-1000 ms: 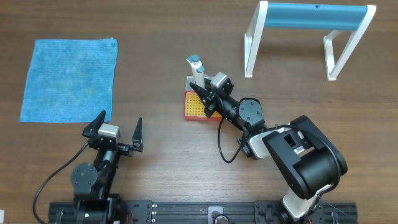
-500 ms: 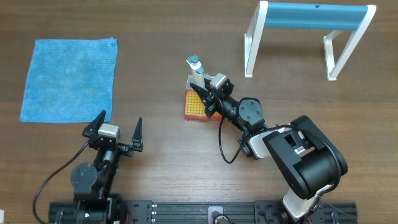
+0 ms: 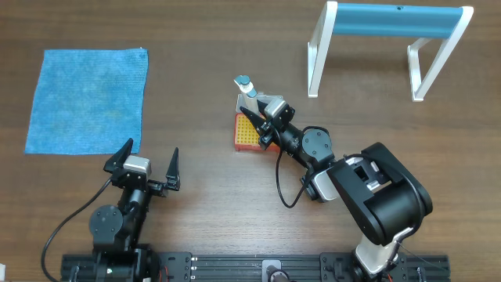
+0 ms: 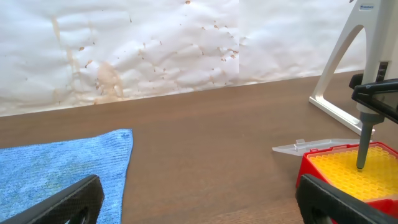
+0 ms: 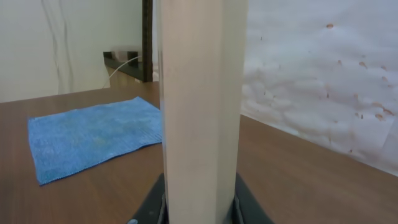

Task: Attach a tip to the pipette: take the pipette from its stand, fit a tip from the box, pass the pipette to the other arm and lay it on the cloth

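Two parts of the pale cream pipette with a teal push-button (image 3: 248, 88) escape clear sight: from above, its lower shaft is hidden behind the right end effector (image 3: 260, 119), and in the left wrist view its upper body is cut off by the picture's edge. That leaves a slim grey shaft standing upright with its end at the yellow grid. Whether that end touches a tip or sits in a hole is hard to make out. Part of the red plastic tip box with a yellow perforated insert (image 3: 246, 135) is covered by the same arm.

The right end effector is clamped on the pipette, holding it upright directly over the box. In the right wrist view the smooth, matt, straight-sided body stands between the dark fingers (image 5: 249, 208). A thin clear lid (image 4: 309, 146) juts out flat just beside the box.

The left end effector (image 3: 149, 167) hangs well apart from the box, its jaws spread wide and holding nothing. A blue woven cloth (image 3: 88, 100), roughly square and nubbly, lies flat well apart from the box, beyond the left end effector. A white-legged stand with a blue crossbar (image 3: 395, 22) stands on the brown wood-grain surface (image 3: 196, 70) on the box's other side
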Available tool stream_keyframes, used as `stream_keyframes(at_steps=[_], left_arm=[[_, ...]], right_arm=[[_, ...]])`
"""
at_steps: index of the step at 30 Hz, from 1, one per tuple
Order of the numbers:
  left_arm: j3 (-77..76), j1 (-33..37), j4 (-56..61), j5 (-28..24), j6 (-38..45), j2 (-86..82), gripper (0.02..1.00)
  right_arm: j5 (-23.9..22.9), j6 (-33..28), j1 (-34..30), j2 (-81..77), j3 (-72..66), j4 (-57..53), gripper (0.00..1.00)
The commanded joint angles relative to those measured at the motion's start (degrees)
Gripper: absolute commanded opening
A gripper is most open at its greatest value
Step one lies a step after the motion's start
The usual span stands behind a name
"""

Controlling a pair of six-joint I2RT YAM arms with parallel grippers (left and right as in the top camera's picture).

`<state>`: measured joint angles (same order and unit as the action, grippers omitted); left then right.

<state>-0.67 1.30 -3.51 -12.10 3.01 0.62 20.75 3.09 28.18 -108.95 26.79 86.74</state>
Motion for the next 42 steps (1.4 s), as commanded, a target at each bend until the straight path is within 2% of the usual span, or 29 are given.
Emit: stream_keyframes(at_steps=[1,20,42], left_arm=[[0.35,-0.17,0.11,-0.42,0.31,-0.44,0.998],[0.35,-0.20,0.11,-0.42,0.31,-0.44,0.998],[0.35,-0.20,0.11,-0.42,0.31,-0.44,0.998]], right_arm=[[-0.52,-1.70,-0.13,-4.15,-1.81,-2.82,0.080],[-0.55,-3.23,-0.15,-3.78,-3.08,-2.82,0.080],[-0.55,-3.19,-0.15,8.61,0.72,-2.89,0.077]])
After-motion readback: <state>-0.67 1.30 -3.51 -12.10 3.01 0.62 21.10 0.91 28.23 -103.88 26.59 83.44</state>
